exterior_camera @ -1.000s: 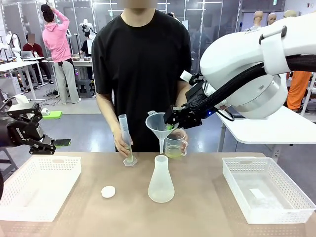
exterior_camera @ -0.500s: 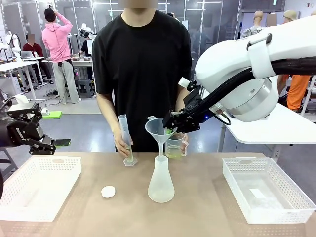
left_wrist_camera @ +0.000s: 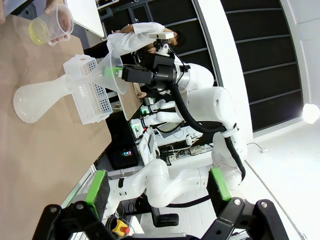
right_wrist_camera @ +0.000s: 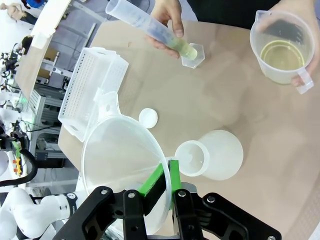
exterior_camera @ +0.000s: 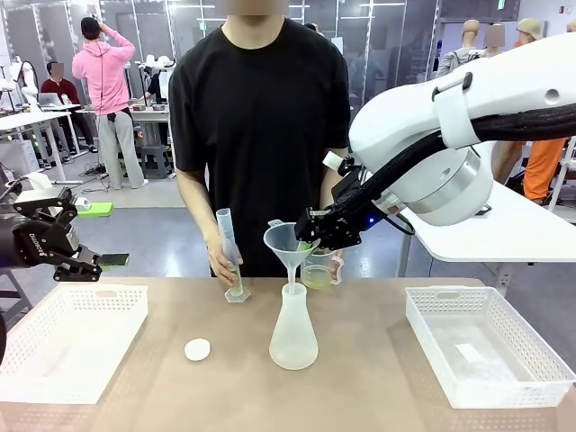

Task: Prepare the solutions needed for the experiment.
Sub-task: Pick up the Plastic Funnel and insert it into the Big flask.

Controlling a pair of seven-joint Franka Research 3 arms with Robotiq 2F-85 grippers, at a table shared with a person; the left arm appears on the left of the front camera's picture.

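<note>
Now, in the front view, the right gripper is pinching the rim of the clear funnel, jaws pressed together on the plastic. It is holding the stem tip right at the mouth of the conical flask at 6 o'clock below; whether the tip is inside, I cannot tell. The flask is looking empty.

The solutions, pale yellow-green, are sitting in a beaker that a person's hand is gripping at 3 o'clock of the funnel stem. A little more is lying at the foot of a tilted measuring cylinder, which the person's other hand is clasping at 9 o'clock. A white cap is lying at 9 o'clock of the flask. The left gripper is hovering with jaws spread, carrying nothing, above the left basket.

In the left wrist view, that gripper's jaws are standing wide apart with nothing between them, while flask, funnel and beaker are showing sideways, far off at 11 o'clock.

In the right wrist view, the jaws are clamping the funnel wall at 6 o'clock. The flask's open mouth is sitting just beside the funnel at 3 o'clock, the beaker at 1 o'clock and the cylinder at 12.

Judging by this, the liquid is measured out and the funnel is nearly seated — pouring into the flask, and likely capping it, is what is remaining.
</note>
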